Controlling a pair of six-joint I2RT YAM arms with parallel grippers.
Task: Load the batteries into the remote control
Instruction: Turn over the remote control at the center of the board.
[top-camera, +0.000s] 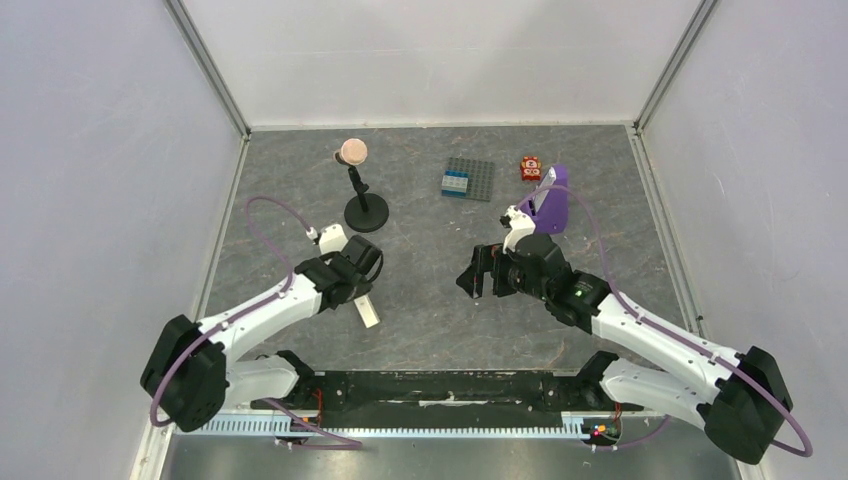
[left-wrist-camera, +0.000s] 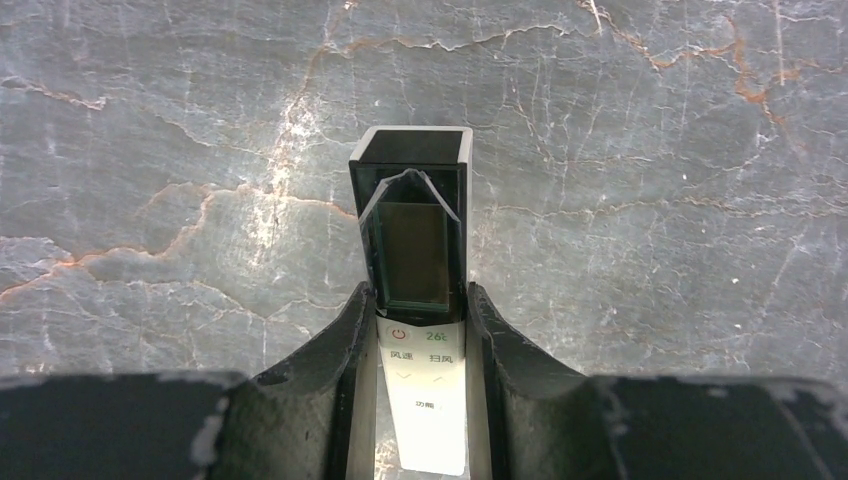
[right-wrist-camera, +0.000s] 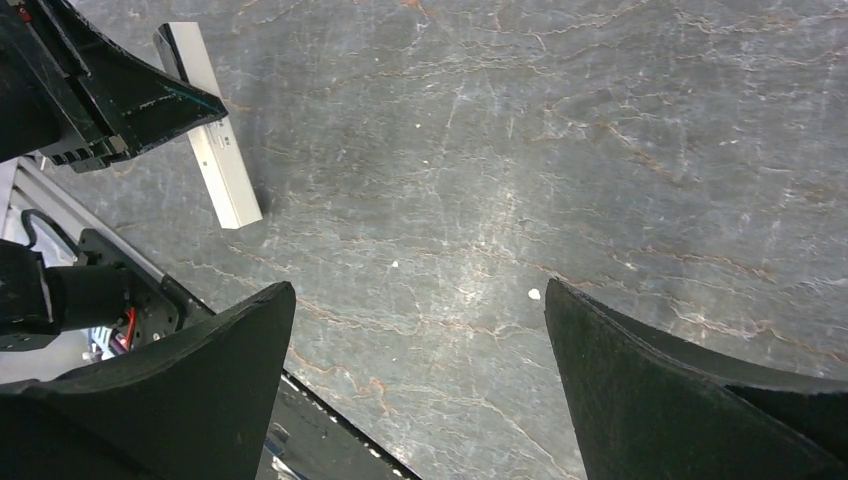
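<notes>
The remote control (left-wrist-camera: 430, 390) is a slim white bar with a dark screen end, face up with its printed buttons showing. My left gripper (left-wrist-camera: 417, 295) is shut on its sides, low over the table. In the top view the remote (top-camera: 368, 312) sticks out below the left gripper (top-camera: 362, 290). It also shows in the right wrist view (right-wrist-camera: 215, 170). My right gripper (top-camera: 478, 272) is open and empty above bare table (right-wrist-camera: 418, 292), to the right of the remote. The batteries are not in view.
A black stand with a pink ball top (top-camera: 353, 152) stands at the back left. A grey studded plate (top-camera: 468, 180), a small red object (top-camera: 530, 168) and a purple wedge stand (top-camera: 548, 205) sit at the back right. White walls enclose the table.
</notes>
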